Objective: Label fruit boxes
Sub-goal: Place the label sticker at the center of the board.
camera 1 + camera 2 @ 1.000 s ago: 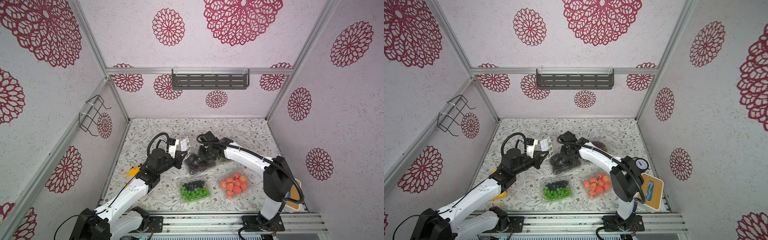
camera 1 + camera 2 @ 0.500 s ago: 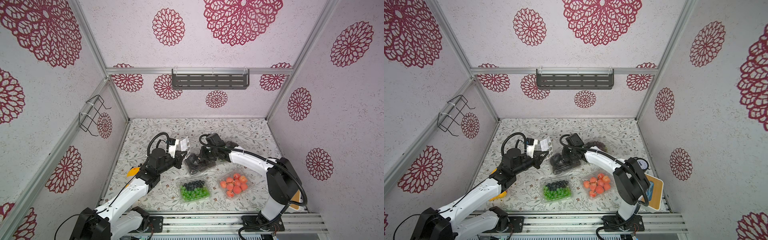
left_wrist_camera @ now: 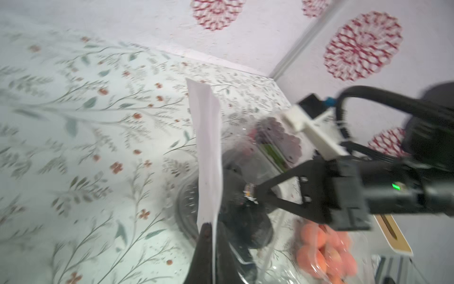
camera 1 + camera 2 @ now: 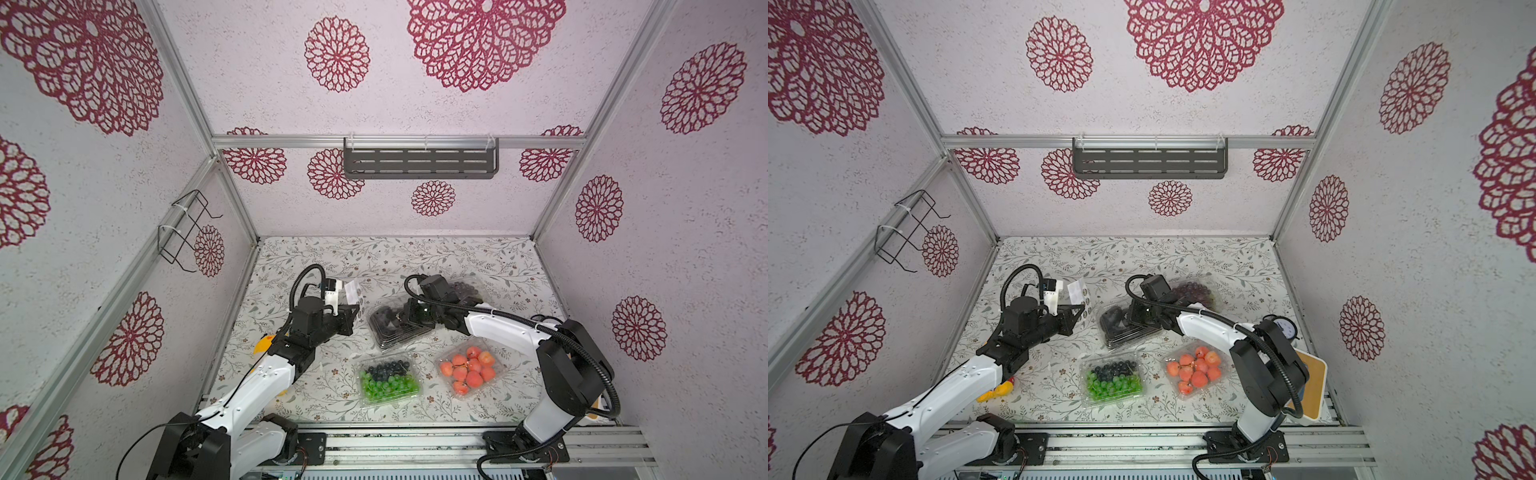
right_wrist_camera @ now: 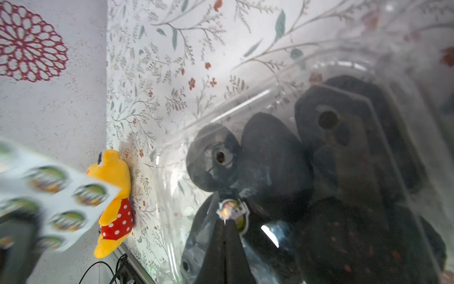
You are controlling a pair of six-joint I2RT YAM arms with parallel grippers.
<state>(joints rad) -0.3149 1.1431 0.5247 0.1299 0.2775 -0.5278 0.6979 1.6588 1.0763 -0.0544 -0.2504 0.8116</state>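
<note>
Black-fruit box (image 4: 384, 326) still beneath right gripper (image 4: 400, 318)

Left claw (image 3: 210, 228) and right claw (image 5: 227, 222) both shut, arms outstretched.

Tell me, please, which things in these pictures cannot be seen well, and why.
Dark purple fruit box: in both top views, partly behind the right arm.
Round sticker in the right fingers: print blurred in the right wrist view; contact with the black fruit box unclear.
Sticker sheet: left wrist view shows only its blank side.
Yellow plush toy: mostly under the left arm in a top view.
</note>
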